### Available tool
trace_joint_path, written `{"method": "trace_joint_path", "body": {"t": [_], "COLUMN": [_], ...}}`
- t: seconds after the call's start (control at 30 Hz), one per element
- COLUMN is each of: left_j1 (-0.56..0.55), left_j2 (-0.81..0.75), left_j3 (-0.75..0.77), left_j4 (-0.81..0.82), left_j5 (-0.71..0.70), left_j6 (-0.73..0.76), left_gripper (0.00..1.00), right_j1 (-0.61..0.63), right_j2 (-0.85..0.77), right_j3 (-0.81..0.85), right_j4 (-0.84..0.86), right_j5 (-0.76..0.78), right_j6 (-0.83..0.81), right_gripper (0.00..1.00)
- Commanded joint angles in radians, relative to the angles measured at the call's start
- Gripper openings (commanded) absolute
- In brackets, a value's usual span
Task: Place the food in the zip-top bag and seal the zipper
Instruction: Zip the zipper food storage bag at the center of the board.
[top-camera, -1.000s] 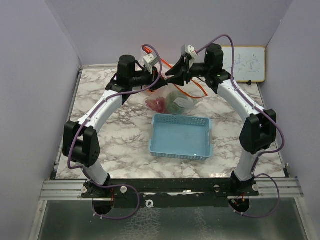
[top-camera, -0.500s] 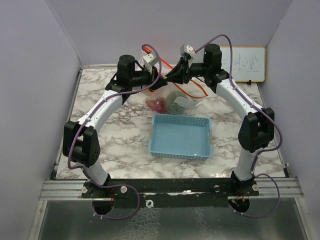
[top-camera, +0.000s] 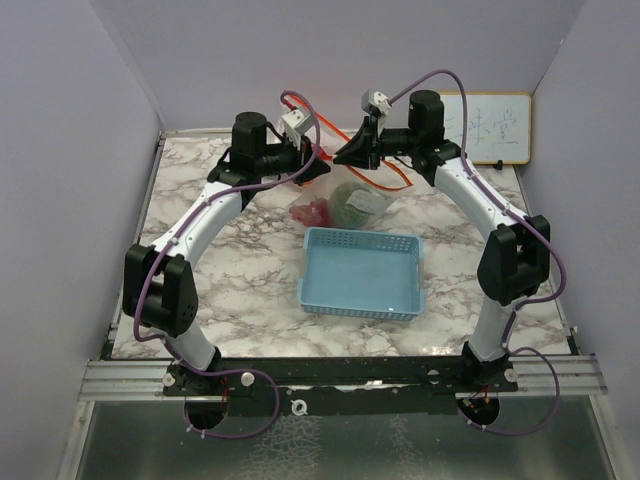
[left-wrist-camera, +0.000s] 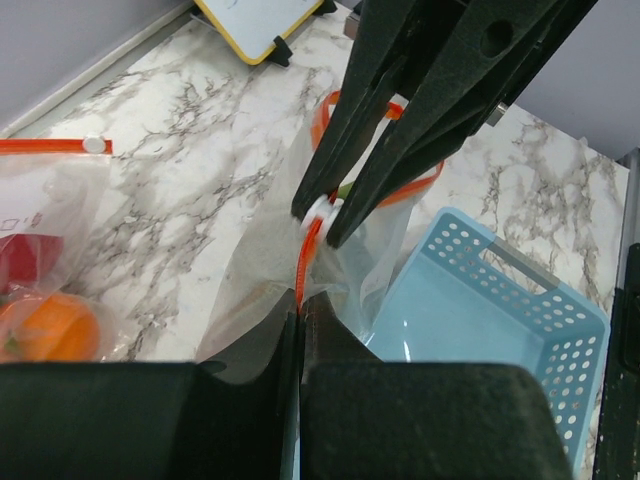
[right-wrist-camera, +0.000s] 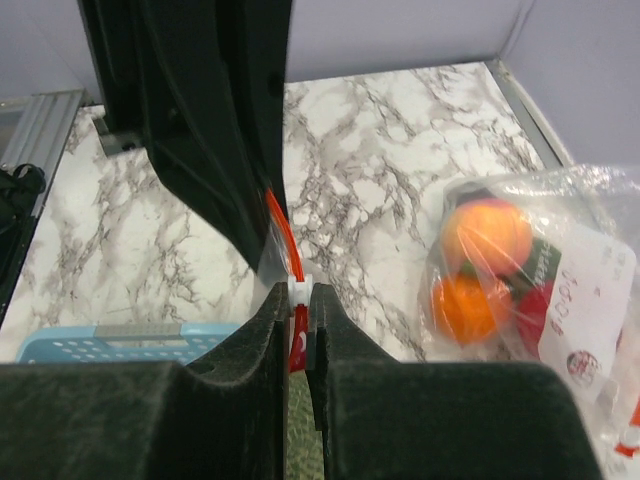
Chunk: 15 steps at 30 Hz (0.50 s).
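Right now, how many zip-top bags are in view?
2. One bag hangs pinched at its zipper between the left gripper and right gripper; the other bag lies on the table toward the back, holding fruit. More could be hidden.

Table (top-camera: 250, 270) is white marble pattern with grey veins, and a metal rail runs along its near edge. Blue perforated basket (top-camera: 365, 272) sits flat near the middle. Whiteboard (top-camera: 482, 128) stands on small feet at the far right, by the back wall. Bag (top-camera: 335, 185) with melon (top-camera: 355, 203) and grapes (top-camera: 314, 210) sits just beyond the basket's far rim, top lifted; whether its bottom rests on the marble is unclear. Second bag (right-wrist-camera: 560, 290) — an orange (right-wrist-camera: 465, 305) and other fruit inside — lies on the marble toward the far side.
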Motion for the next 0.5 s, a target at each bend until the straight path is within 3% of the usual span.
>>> {"method": "trace_joint_path", "body": {"t": [0.0,0.33,0.47], "left_j1": [0.047,0.106,0.118], "left_j2": [-0.091,-0.076,-0.076], "left_j3": [-0.008,0.013,0.016], "left_j4": [0.006,-0.042,-0.052], "left_j5": [-0.047,-0.316,-0.387], "left_j6": [0.027,-0.004,-0.024], "left_gripper": [0.0,0.0,0.0], "right_j1": [-0.09,-0.189,-0.2], "right_j2": [-0.061,-0.15,-0.155], "right_j3": [-0.07,-0.213,-0.241], "right_j4": [-0.029,0.005,-0.015], "right_j5": [0.088,0.131,0.249], "right_j6": [-0.026,-0.053,-0.098], "right_gripper": [0.02,0.02,0.02]}}
